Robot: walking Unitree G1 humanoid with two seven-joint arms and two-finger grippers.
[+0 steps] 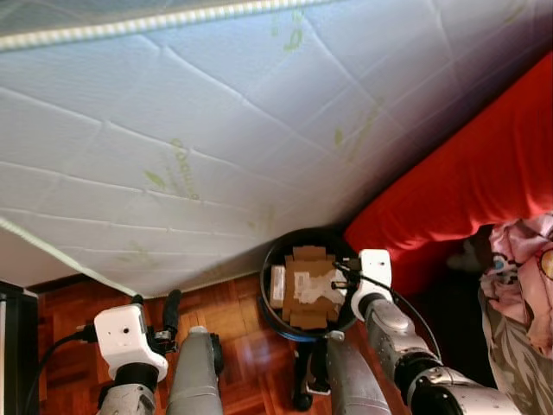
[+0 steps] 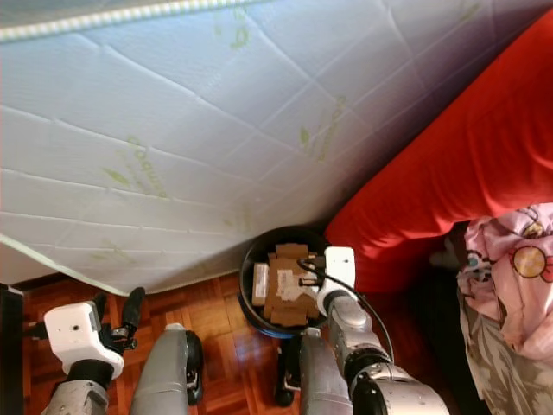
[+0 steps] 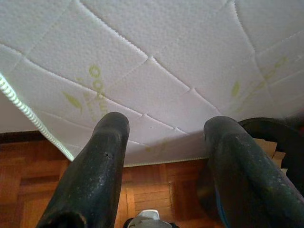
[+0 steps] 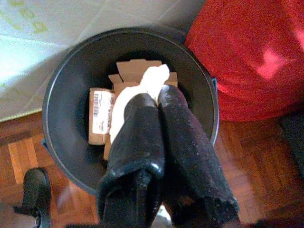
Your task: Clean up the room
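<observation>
Right gripper (image 4: 154, 97): fingers (image 4: 137, 137) pressed together, clamped on a white paper (image 4: 142, 88) whose crumpled end sticks out past the tips. Directly beneath the tips sits the black bin (image 4: 61, 114), open top, standing on the parquet floor (image 4: 247, 156). Inside it, under the gripper: flattened brown cardboard (image 4: 137, 68) and, beside the fingers, a small box with a white label (image 4: 100, 114); label text too small to read. The fingers hide much of the bin's contents. From the head views the right wrist (image 1: 371, 275) is over the bin's rim on the side nearest the red cover (image 1: 484, 173), which drapes just beyond the bin. Left gripper (image 3: 164, 130): fingers (image 3: 102, 156) well apart, nothing between them, held low over the floor, well apart from the bin. Ahead of its tips is the white quilted mattress (image 1: 216, 112) with faint green print, illegible; its beaded edge runs diagonally down toward the floor. The bin's rim is just visible past one left finger. A dark strip (image 1: 17, 346) at the frame edge beside the left arm is cut off, cannot identify. Pink patterned fabric (image 2: 510, 277) lies past the right arm, cut off by the frame edge. A dark foot (image 4: 33, 190) shows on the floor near the bin, partly out of frame.
</observation>
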